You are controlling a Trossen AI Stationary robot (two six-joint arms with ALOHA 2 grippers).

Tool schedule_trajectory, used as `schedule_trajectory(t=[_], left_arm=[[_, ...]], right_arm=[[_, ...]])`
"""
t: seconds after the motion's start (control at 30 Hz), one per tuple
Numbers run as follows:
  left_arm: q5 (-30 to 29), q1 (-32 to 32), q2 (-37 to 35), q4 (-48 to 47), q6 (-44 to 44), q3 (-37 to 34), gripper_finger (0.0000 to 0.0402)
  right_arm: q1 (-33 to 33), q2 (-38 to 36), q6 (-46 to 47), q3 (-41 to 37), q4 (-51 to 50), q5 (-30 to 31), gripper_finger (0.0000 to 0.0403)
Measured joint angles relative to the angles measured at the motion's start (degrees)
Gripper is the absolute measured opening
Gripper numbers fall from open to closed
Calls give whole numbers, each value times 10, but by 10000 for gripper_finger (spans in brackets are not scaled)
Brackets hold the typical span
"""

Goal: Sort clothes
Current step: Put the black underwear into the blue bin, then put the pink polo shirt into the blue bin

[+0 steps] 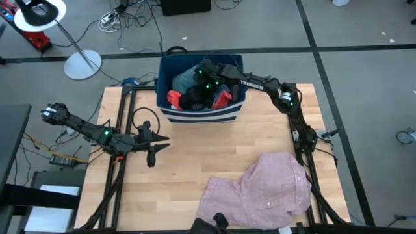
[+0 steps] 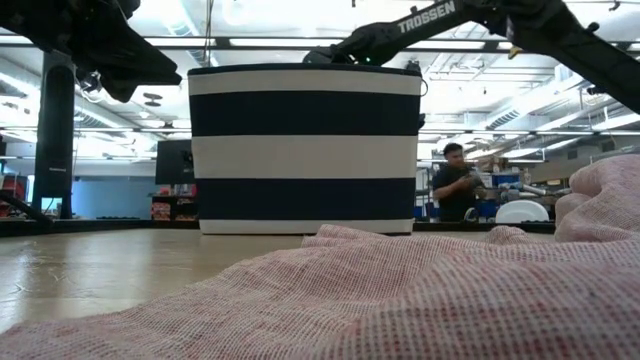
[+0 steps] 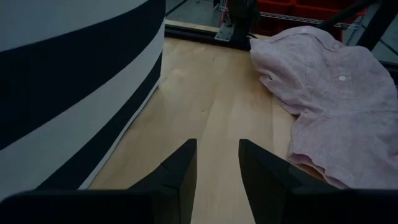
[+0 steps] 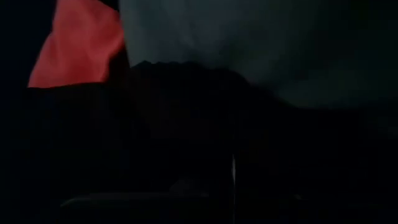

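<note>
A dark blue bin with white stripes (image 1: 170,112) stands at the table's far middle. It holds red (image 1: 174,99), black (image 1: 195,99) and grey-teal (image 1: 185,78) clothes. My right gripper (image 1: 201,79) reaches down into the bin from the right. In its wrist view the shut fingers (image 4: 233,180) sit close over dark cloth, with red cloth (image 4: 78,43) and grey cloth (image 4: 249,43) beyond. A large pink shirt (image 1: 260,192) lies spread on the table's near right. My left gripper (image 3: 217,162) hovers open over bare wood left of the bin (image 3: 62,74). My right gripper is down among the clothes in the bin, slanting downward from the table's right. The view is too dark to show whether its shut fingers touch the dark cloth (image 4: 186,112); I cannot tell.
The bin wall (image 2: 305,150) rises well above the table. The pink shirt (image 2: 400,300) fills the near side in the low view. Bare wood (image 1: 175,169) lies between the left gripper and the shirt. A person (image 2: 455,185) stands in the room beyond the table.
</note>
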Motion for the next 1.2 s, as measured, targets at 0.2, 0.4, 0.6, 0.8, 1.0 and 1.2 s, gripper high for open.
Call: schedule_trajectory(t=[0.2, 0.4, 0.6, 0.8, 1.0, 1.2], left_arm=[[-6, 0, 0, 0, -1, 0, 124], [-6, 0, 0, 0, -2, 0, 124], [-6, 0, 0, 0, -2, 0, 124], [-6, 0, 0, 0, -1, 0, 124], [-6, 0, 0, -1, -1, 0, 124], [-6, 0, 0, 0, -1, 0, 124]], right_arm=[[-2, -1, 0, -2, 1, 13, 9], [-8, -16, -2, -6, 42, -9, 41], [-10, -50, 2, -7, 72, 7, 109], [-12, -79, 2, -7, 69, 24, 176], [-13, -119, -2, -7, 51, 9, 209], [-13, -177, -3, -6, 29, 17, 210]])
